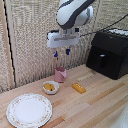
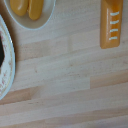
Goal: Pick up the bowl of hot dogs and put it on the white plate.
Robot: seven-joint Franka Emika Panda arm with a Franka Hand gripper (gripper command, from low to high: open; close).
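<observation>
One released claw [image 1: 61,51] high above the pink cup [image 1: 60,74], fingers downward, empty.

hot dog bowl [image 2: 31,14] and white plate [image 2: 6,60] cropped in wrist view, orange block [image 2: 111,22] cut off

Light wooden table [image 1: 100,100], white plate [image 1: 29,110], hot dog bowl [image 1: 50,87], pink cup [image 1: 60,74], orange block [image 1: 78,88], black appliance [image 1: 109,52]

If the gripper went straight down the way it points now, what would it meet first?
Probably bare table. The gripper hangs high, fingers pointing down; the wrist view shows mostly wood, with the hot dog bowl and orange block off-centre. Depth unclear.
</observation>
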